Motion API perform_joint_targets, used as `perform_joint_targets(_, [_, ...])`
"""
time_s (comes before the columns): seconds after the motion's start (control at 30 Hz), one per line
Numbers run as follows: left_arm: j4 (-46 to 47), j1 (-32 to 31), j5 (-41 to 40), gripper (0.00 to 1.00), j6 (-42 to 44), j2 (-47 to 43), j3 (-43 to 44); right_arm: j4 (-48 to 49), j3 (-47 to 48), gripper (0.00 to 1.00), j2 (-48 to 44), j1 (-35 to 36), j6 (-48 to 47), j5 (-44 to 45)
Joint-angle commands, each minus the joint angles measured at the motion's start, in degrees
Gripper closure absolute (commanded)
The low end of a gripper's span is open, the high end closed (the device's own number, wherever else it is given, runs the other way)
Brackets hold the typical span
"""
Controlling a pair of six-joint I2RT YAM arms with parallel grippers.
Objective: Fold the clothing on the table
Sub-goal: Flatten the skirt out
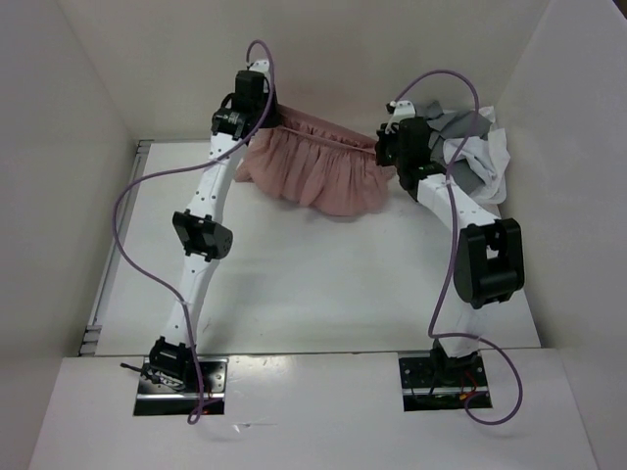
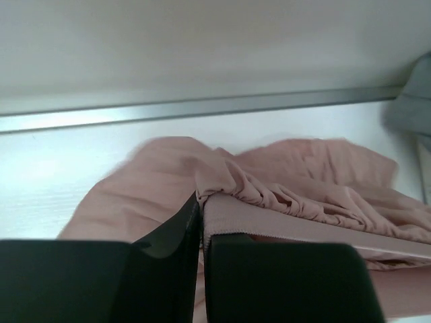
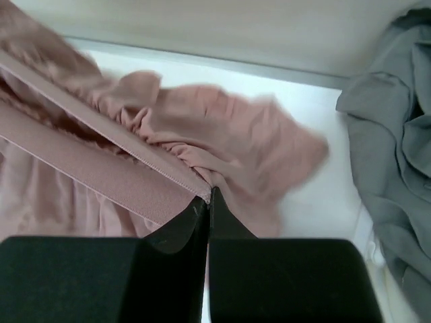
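Observation:
The dusty-pink clothing (image 1: 318, 166) hangs stretched between both arms at the far side of the white table (image 1: 294, 284), its ruffled lower part draping down onto the tabletop. My left gripper (image 1: 266, 110) is shut on the waistband's left end; in the left wrist view the band (image 2: 269, 225) comes out from between the black fingers (image 2: 168, 249) of that gripper (image 2: 200, 202). My right gripper (image 1: 384, 147) is shut on the band's right end. In the right wrist view the gripper (image 3: 209, 196) pinches the band's corner, with the clothing (image 3: 202, 134) spreading beyond it.
A heap of grey garment (image 1: 460, 127) and white garment (image 1: 485, 162) lies at the far right corner, just beyond the right gripper; the grey garment (image 3: 394, 148) fills the right side of the right wrist view. White walls enclose the table on three sides. A metal rim (image 2: 202, 108) runs along the far edge.

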Motion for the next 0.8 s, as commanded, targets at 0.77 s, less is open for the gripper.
perform_joint_targets(0.77, [44.5, -2.9, -13.4, 1.00, 14.1, -40.9, -75.7, -6.5, 13.5, 1.00, 4.1, -4.0, -5.4, 2.0])
